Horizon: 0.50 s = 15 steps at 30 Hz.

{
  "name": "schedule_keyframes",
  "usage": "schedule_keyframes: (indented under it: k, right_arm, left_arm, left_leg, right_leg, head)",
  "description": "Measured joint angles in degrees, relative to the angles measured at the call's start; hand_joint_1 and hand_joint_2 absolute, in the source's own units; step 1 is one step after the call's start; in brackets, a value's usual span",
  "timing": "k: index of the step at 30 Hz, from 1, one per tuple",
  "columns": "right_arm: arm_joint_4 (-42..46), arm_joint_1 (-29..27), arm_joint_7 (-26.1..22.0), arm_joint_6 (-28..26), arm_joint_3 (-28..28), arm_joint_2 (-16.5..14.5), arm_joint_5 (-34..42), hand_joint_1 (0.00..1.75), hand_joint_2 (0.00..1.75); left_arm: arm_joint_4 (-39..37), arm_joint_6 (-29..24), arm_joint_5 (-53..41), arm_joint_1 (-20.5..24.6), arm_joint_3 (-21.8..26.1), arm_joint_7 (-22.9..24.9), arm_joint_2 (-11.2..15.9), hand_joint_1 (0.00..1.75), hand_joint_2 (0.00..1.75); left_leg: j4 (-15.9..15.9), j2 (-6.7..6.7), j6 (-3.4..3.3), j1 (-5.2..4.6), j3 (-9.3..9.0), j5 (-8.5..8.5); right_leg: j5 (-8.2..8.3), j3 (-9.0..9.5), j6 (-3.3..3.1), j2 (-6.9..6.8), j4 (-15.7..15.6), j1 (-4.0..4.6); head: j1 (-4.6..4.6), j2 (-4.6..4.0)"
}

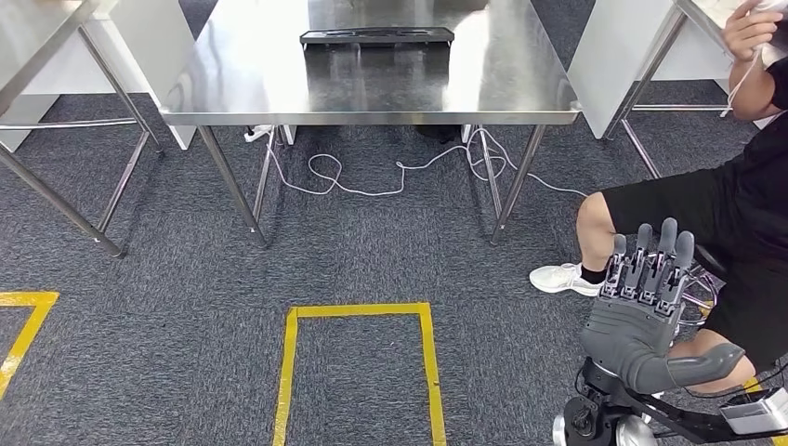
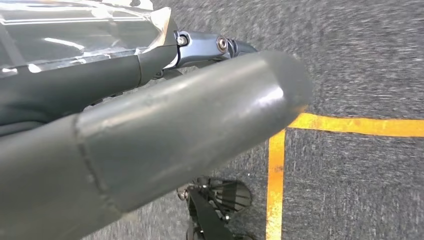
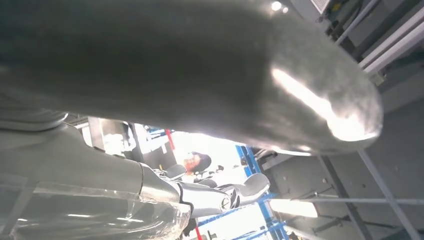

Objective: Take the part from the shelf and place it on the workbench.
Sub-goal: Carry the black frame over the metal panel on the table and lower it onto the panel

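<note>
A flat black part (image 1: pixel 376 37) lies on the steel workbench (image 1: pixel 372 98) at the far middle of the head view, with nothing touching it. My right hand (image 1: pixel 643 311) is raised low on the right, well short of the bench, fingers straight and apart, holding nothing. In the right wrist view its thick grey thumb (image 3: pixel 200 65) points up toward a ceiling. My left hand (image 2: pixel 150 135) hangs over the carpet, its thumb stretched out and dark fingers (image 2: pixel 75 85) lying straight beside it, with nothing in it.
A person in black (image 1: pixel 734 214) sits close beside my right hand, with a white shoe (image 1: pixel 562 277) on the carpet. White cables (image 1: pixel 372 177) trail under the bench. Yellow tape (image 1: pixel 358 311) marks a box on the floor. Another steel frame (image 1: pixel 56 200) stands at the left.
</note>
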<state>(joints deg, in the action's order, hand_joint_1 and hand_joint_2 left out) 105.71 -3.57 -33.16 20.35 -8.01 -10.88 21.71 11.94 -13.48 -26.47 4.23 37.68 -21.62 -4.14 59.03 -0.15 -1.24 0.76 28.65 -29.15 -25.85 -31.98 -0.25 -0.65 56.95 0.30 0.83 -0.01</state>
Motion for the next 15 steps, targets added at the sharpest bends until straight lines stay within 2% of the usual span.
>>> schedule_keyframes:
  k: [1, 3, 4, 5, 7, 8, 9, 10, 11, 12, 13, 14, 15]
  right_arm:
    - [0.01, -0.02, 0.01, 0.0, -0.02, -0.03, -0.01, 0.0, 0.0]
    - [0.04, -0.21, 0.01, 0.02, -0.06, -0.05, -0.06, 0.0, 0.0]
    - [0.05, -0.36, -0.02, 0.04, -0.09, -0.05, -0.09, 0.0, 0.0]
    - [0.07, -0.49, -0.06, 0.1, -0.13, -0.04, -0.11, 0.0, 0.0]
    - [0.07, -0.7, -0.13, 0.19, -0.19, -0.02, -0.15, 0.0, 0.0]
    - [0.06, -0.77, -0.15, 0.22, -0.23, -0.02, -0.16, 0.0, 0.0]
    - [0.06, -0.84, -0.15, 0.22, -0.27, -0.01, -0.2, 0.0, 0.0]
    - [0.06, -0.88, -0.16, 0.22, -0.32, 0.01, -0.24, 0.0, 0.0]
    - [0.06, -0.9, -0.16, 0.22, -0.37, 0.01, -0.28, 0.0, 0.0]
    - [0.07, -0.9, -0.18, 0.22, -0.4, 0.02, -0.33, 0.0, 0.0]
    - [0.07, -0.88, -0.19, 0.22, -0.42, 0.02, -0.35, 0.0, 0.0]
    - [0.09, -0.86, -0.2, 0.22, -0.42, 0.01, -0.37, 0.0, 0.0]
    - [0.1, -0.87, -0.21, 0.21, -0.44, 0.01, -0.39, 0.0, 0.0]
  left_arm:
    - [0.01, 0.03, -0.03, 0.04, 0.0, -0.03, 0.03, 0.0, 0.0]
    - [-0.01, 0.13, -0.08, 0.06, 0.0, -0.11, -0.04, 0.0, 0.0]
    - [-0.02, 0.16, -0.1, 0.06, 0.0, -0.16, -0.09, 0.0, 0.0]
    - [-0.03, 0.21, -0.16, 0.06, 0.0, -0.21, -0.15, 0.0, 0.0]
    - [-0.03, 0.23, -0.45, 0.1, 0.0, -0.27, -0.2, 0.0, 0.0]
    - [-0.03, 0.24, -0.6, 0.1, 0.0, -0.27, -0.2, 0.0, 0.0]
    - [-0.03, 0.24, -0.73, 0.1, 0.0, -0.26, -0.21, 0.0, 0.0]
    - [-0.03, 0.24, -0.81, 0.1, 0.0, -0.23, -0.23, 0.0, 0.0]
    - [-0.03, 0.24, -0.9, 0.1, 0.0, -0.19, -0.25, 0.0, 0.0]
    - [-0.03, 0.24, -0.99, 0.11, 0.0, -0.15, -0.26, 0.0, 0.0]
    - [-0.02, 0.24, -1.06, 0.11, 0.0, -0.11, -0.26, 0.0, 0.0]
    - [-0.01, 0.24, -1.09, 0.11, 0.0, -0.07, -0.25, 0.0, 0.0]
    - [0.0, 0.24, -1.11, 0.12, 0.0, -0.04, -0.24, 0.0, 0.0]
  left_leg:
    - [-1.36, -0.02, -0.19, -0.22, -0.59, -0.44]
    - [-2.29, 0.2, -0.71, -0.31, 0.07, 0.21]
    - [-2.72, 0.33, -1.11, -0.22, 0.63, 0.85]
    - [-3.06, 0.51, -1.47, -0.09, 1.31, 1.67]
    - [-3.28, 0.7, -1.88, -0.06, 2.89, 3.18]
    - [-3.23, 0.81, -1.88, -0.09, 3.74, 3.9]
    - [-3.19, 0.88, -1.81, -0.12, 4.67, 4.62]
    - [-3.13, 0.95, -1.66, -0.11, 5.62, 5.33]
    - [-3.05, 1.01, -1.46, -0.06, 6.53, 6.01]
    - [-2.91, 1.03, -1.18, 0.01, 7.4, 6.69]
    - [-2.71, 1.01, -0.83, -0.01, 8.17, 7.29]
    - [-2.51, 0.99, -0.46, -0.04, 8.72, 7.87]
    - [-2.4, 0.96, -0.09, -0.11, 9.03, 8.44]
  right_leg:
    - [0.35, -0.27, 0.42, -0.08, 0.07, 0.03]
    - [0.85, -1.02, 1.18, -0.14, 0.29, 0.04]
    - [0.08, -1.71, 1.26, -0.04, 1.1, 0.1]
    - [-1.51, -2.69, 1.2, 0.1, 2.71, 0.09]
    - [-6.49, -4.85, 0.85, 0.34, 8.81, -0.29]
    - [-8.25, -5.6, 1.0, 0.39, 12.21, -0.57]
    - [-8.88, -5.71, 1.5, 0.41, 14.83, -0.83]
    - [-8.25, -5.05, 2.29, 0.41, 15.78, -1.09]
    - [-6.86, -3.53, 3.13, 0.41, 14.87, -1.34]
    - [-5.45, -0.99, 3.85, 0.41, 11.94, -1.63]
    - [-4.93, 2.33, 4.17, 0.41, 7.52, -1.79]
    - [-5.15, 5.24, 4.06, 0.52, 3.14, -1.68]
    - [-5.69, 7.27, 3.73, 0.6, -0.23, -1.53]
  head:
    - [-0.01, 0.0]
    - [-0.04, 0.0]
    - [0.06, -0.01]
    - [0.24, -0.01]
    - [0.58, -0.01]
    - [0.68, -0.01]
    - [0.71, -0.01]
    - [0.74, -0.01]
    - [0.76, -0.01]
    - [0.74, 0.0]
    - [0.77, 0.0]
    - [0.74, 0.01]
    - [0.69, 0.0]
